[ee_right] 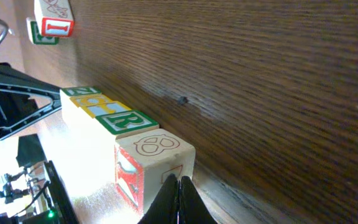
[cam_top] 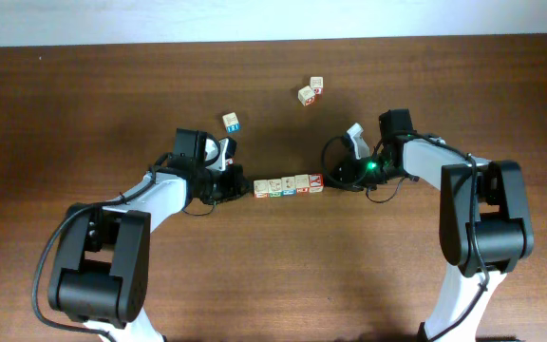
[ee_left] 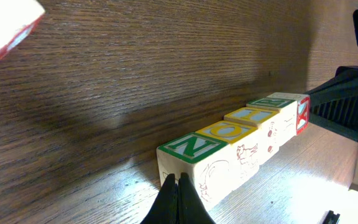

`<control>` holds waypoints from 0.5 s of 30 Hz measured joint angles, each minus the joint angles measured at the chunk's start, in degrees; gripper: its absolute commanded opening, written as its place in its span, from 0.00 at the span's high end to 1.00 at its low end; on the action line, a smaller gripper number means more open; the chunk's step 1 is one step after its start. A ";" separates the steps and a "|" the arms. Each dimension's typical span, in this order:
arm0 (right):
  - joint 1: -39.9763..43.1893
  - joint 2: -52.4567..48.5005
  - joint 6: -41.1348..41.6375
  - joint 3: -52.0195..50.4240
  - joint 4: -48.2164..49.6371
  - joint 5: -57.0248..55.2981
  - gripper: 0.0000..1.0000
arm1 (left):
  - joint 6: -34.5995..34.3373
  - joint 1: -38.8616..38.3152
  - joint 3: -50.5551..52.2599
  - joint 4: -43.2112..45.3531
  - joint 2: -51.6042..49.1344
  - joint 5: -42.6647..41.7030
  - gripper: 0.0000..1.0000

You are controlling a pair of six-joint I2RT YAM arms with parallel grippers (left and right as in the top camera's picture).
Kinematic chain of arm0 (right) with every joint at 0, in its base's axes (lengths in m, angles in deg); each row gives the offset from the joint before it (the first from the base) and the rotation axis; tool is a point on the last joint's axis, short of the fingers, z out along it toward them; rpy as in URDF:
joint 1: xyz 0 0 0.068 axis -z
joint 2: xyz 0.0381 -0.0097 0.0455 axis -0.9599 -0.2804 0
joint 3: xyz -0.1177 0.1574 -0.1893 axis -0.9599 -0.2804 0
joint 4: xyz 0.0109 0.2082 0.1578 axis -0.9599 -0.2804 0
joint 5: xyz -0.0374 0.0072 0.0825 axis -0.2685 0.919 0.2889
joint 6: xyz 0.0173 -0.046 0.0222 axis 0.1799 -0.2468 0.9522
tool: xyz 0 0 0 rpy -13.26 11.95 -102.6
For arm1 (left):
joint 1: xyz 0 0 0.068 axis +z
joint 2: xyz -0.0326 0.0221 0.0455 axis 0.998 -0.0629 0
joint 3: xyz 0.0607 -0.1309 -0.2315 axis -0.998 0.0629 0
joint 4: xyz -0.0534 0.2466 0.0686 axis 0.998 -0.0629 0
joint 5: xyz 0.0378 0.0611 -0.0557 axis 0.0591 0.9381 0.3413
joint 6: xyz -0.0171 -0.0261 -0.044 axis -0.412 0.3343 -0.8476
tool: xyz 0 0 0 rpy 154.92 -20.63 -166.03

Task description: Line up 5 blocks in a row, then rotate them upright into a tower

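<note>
5 blocks (cam_top: 289, 185) lie in 1 touching row on the tabletop (cam_top: 112, 95). Left gripper (ee_left: 179, 186), jaws clenched on nothing, sits at the green N end; right gripper (ee_right: 180, 186), jaws likewise clenched, sits at the red-edged end.

The table (cam_top: 84, 104) was dark brown wood, finely and straightly grained, with a satin finish that threw back a pale glare (plainest in the wrist views). The blocks (cam_top: 288, 185) were pale, smooth wood, matt on the bare sides, their printed green, yellow and red faces a touch shinier. A loose cube (cam_top: 231, 122) toward the table's far edge looked the same. The left gripper (ee_left: 178, 185) and right gripper (ee_right: 179, 185) had smooth, matt black fingers, seemingly plastic. The left arm (cam_top: 155, 201) and right arm (cam_top: 430, 152) wore white, faintly glossy plastic shells.
</note>
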 measured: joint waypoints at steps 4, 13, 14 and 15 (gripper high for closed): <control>0.00 0.00 -0.74 0.00 -0.02 0.50 0.96 | 0.00 0.00 0.00 0.00 0.00 0.17 1.00; 0.00 0.02 -0.96 0.00 -1.49 0.63 0.96 | 0.00 0.00 0.00 0.02 0.00 0.22 1.00; 0.00 0.02 -0.98 0.02 -2.01 0.63 0.96 | 0.00 0.00 0.00 0.02 0.00 0.22 1.00; 0.00 0.02 -1.03 0.09 -2.78 0.63 0.96 | -0.02 0.00 0.00 0.02 0.00 0.24 1.00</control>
